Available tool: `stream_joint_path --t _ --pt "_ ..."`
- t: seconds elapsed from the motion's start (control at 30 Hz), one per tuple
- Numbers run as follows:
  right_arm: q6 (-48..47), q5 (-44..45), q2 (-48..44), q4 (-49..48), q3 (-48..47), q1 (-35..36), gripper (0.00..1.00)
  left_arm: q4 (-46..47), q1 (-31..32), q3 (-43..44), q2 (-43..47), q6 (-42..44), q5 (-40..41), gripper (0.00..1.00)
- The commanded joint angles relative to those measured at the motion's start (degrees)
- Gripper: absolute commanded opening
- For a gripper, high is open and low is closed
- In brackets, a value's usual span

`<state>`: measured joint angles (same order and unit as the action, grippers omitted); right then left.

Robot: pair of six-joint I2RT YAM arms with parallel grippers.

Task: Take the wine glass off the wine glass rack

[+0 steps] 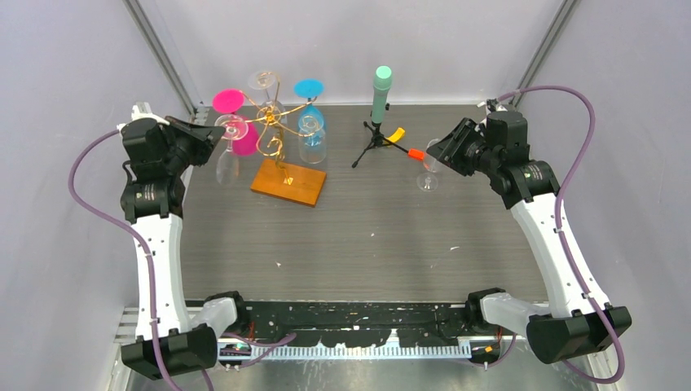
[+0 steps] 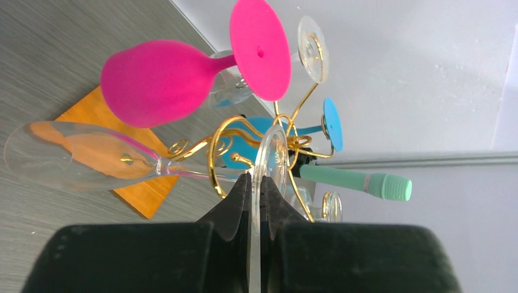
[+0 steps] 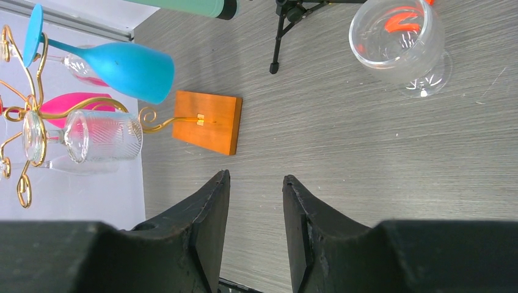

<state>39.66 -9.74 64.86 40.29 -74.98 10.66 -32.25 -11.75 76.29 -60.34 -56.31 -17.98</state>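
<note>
Left gripper (image 2: 255, 188) clamped on clear wine flute (image 2: 79, 155) foot rim. Stem runs sideways across fingers, gold wire rack (image 2: 227, 137) just ahead. Right gripper (image 3: 255, 183) part-open, empty, farther off.

Mint-green cylinder (image 1: 381, 94) on black tripod (image 1: 375, 145); orange clip (image 1: 415, 153), perhaps, beside

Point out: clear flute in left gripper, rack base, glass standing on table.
clear flute (image 2: 73, 155): left wrist view, bowl.
rack base (image 1: 303, 190): top external view, bare wooden board.
standing glass (image 3: 394, 46): right wrist view, bowl.
</note>
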Motion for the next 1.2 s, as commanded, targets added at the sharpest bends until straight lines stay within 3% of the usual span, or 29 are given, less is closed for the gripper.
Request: stream_joint_path --t 0.0,0.33,1.03,1.17 --pt "0.77 -0.42 -1.42 -3.11 -0.14 -0.02 0.43 -0.22 -0.03 1.47 3.13 -2.07 6.42 0.00" --pt "0.56 -0.59 -1.94 -3.07 0.00 -0.02 0.43 6.34 -0.02 0.17 1.55 -3.51 8.85 0.00" --pt "0.57 -1.00 -2.46 -2.65 -0.01 -0.02 0.43 16.46 -0.03 -1.20 -2.77 -6.92 -9.25 0.00" --pt "0.52 -3.17 -2.57 -3.00 0.29 -0.02 0.50 16.67 -0.03 -1.12 -3.61 -7.13 -13.65 0.00"
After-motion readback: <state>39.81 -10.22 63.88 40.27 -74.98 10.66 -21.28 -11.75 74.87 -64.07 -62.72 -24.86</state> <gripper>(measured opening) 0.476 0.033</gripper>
